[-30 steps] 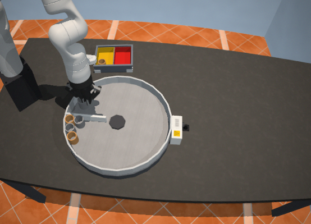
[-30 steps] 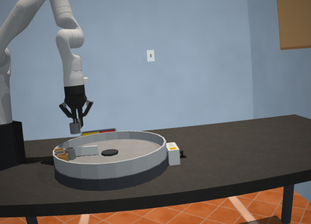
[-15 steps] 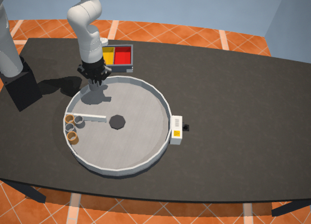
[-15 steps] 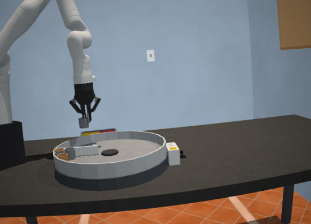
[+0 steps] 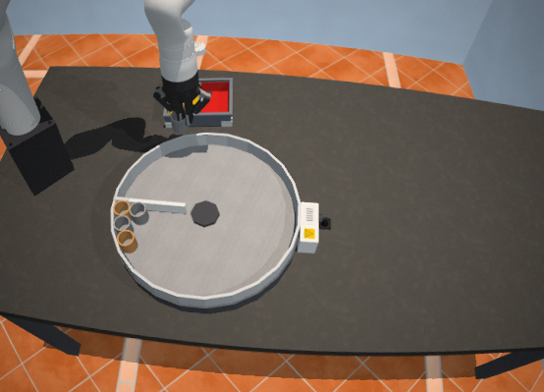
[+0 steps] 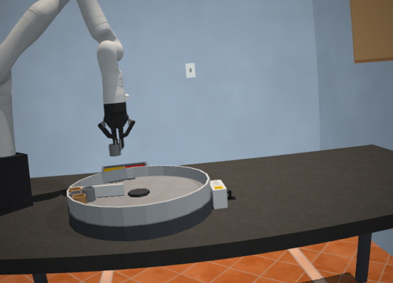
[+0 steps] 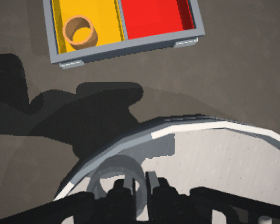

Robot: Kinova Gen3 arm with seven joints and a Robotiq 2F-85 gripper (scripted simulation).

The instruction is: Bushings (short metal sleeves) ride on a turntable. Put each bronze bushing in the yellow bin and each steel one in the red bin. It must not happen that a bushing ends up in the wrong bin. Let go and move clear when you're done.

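Steel bushing aloft, gripped by its wall

In the upper left of the top view, the fingers (image 5: 190, 114) (image 6: 122, 144) are clenched on a steel bushing (image 5: 180, 124) (image 6: 115, 150) (image 7: 116, 164), above the desk (image 5: 417, 190) (image 6: 284, 186) (image 7: 241, 75).

At the left side of the turntable (image 5: 204, 295) (image 6: 142, 215) (image 7: 211, 125) stand four more: a rear bronze bushing (image 5: 121, 201) (image 6: 74, 189), a front bronze bushing (image 5: 129, 247) (image 6: 79, 200), and two steel ones (all bunched near a pale divider (image 5: 167, 206) (image 6: 110, 191)).

At the top of the wrist view, the yellow bin (image 6: 113, 169) (image 7: 101, 17) contains a bronze bushing (image 7: 92, 39); the red bin (image 5: 217, 98) (image 6: 135, 166) (image 7: 156, 20) adjoins it on the right.
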